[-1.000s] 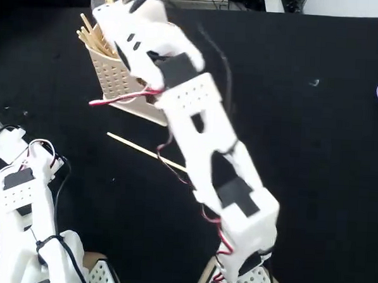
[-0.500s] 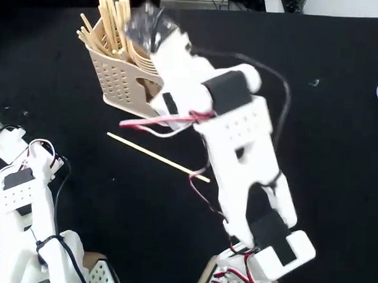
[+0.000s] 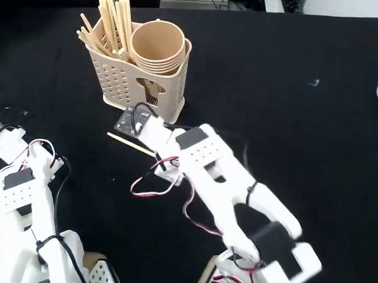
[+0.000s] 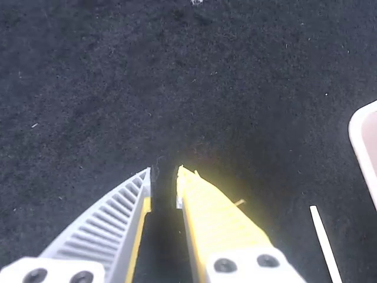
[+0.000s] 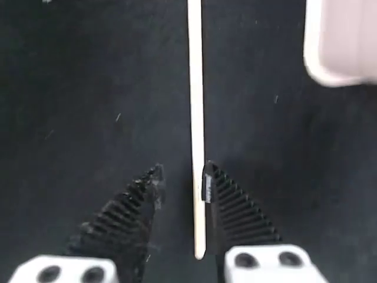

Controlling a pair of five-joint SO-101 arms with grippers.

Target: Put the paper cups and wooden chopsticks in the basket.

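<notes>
Closing on the loose chopstick point(image 5: 196, 88) is the step in hand, as I judge it, and doing it well means centring the stick before the squeeze. The right tool point(image 5: 181, 173) sits low over the black table point(image 3: 302, 154), its jaws parted to a middling width and holding nothing. In the right wrist view the chopstick runs lengthwise through the gap, close against one jaw and apart from the other, its near end reaching back past the tips. A small sideways shift would put it in the middle. The tool should then drop until the tips meet the table, since a thin stick lying flat is easily rolled away by jaws that close above it. Gripping nearer its middle than its end should keep it from swinging on the lift.

In the high view that chopstick lies left of centre, just below the basket point(image 3: 125, 90), its right part hidden beneath the right arm point(image 3: 212, 174). The basket stands in the upper left of the frame, with a bundle of chopsticks point(image 3: 113, 23) on its left side and stacked paper cups point(image 3: 157, 43) on its right. The left tool point(image 4: 164, 171) is at the lower left, well apart from the stick, nearly closed with only a slit between its jaws, and empty.
</notes>
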